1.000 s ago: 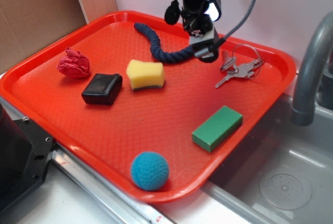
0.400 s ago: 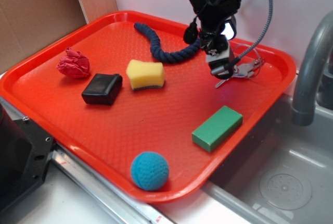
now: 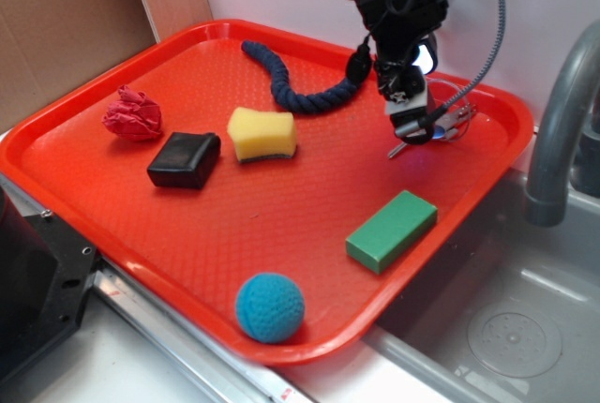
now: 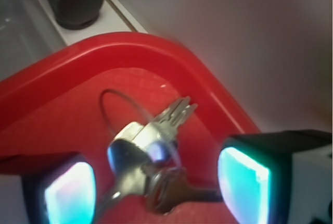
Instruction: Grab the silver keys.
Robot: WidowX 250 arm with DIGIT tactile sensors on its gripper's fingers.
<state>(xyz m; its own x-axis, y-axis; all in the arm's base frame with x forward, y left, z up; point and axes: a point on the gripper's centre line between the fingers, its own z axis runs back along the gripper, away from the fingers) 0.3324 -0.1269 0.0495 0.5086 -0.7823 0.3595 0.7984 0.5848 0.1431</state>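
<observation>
Exterior: my claw (image 3: 413,120) hangs low over the far right corner of the red tray (image 3: 234,225), directly above the silver keys (image 3: 448,118), which lie flat on the tray floor near the rim. Blue rope (image 3: 291,80) just left of me; green block (image 3: 391,230) nearer the front edge. Wrist: my claw (image 4: 156,185) spread wide, one lit pad (image 4: 243,182) on each side, keys (image 4: 151,151) between them, nothing gripped. Wire ring loops toward the tray corner (image 4: 130,52).
</observation>
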